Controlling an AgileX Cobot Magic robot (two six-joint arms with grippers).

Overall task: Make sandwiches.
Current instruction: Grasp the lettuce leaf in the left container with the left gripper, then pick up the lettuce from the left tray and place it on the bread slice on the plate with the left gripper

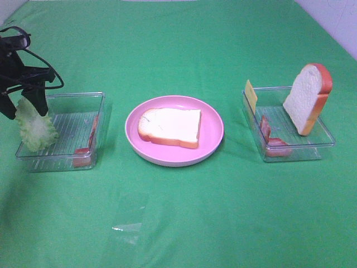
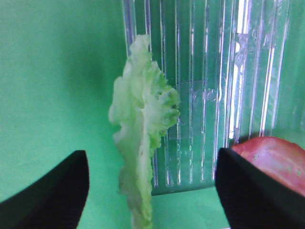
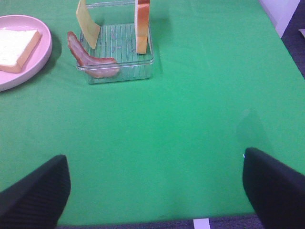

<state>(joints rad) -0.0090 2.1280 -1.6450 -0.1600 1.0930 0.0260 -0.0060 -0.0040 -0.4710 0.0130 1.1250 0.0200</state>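
Note:
A pale green lettuce leaf (image 1: 35,126) stands on edge at the left wall of the left clear tray (image 1: 70,120). My left gripper (image 1: 24,109) is open, with its fingers either side of the leaf's top. In the left wrist view the leaf (image 2: 143,138) hangs in the gap of the gripper (image 2: 152,157), touching neither finger. One bread slice (image 1: 170,127) lies flat on the pink plate (image 1: 212,139). The right tray (image 1: 312,139) holds an upright bread slice (image 1: 307,98), a cheese slice (image 1: 251,96) and bacon (image 1: 273,142). My right gripper (image 3: 155,155) is open and empty, well short of that tray (image 3: 119,71).
A bacon strip (image 1: 89,140) lies along the left tray's right wall and shows red in the left wrist view (image 2: 274,160). Green cloth covers the table. The table's front edge (image 3: 143,223) shows in the right wrist view. A faint clear film (image 1: 127,226) lies at the front.

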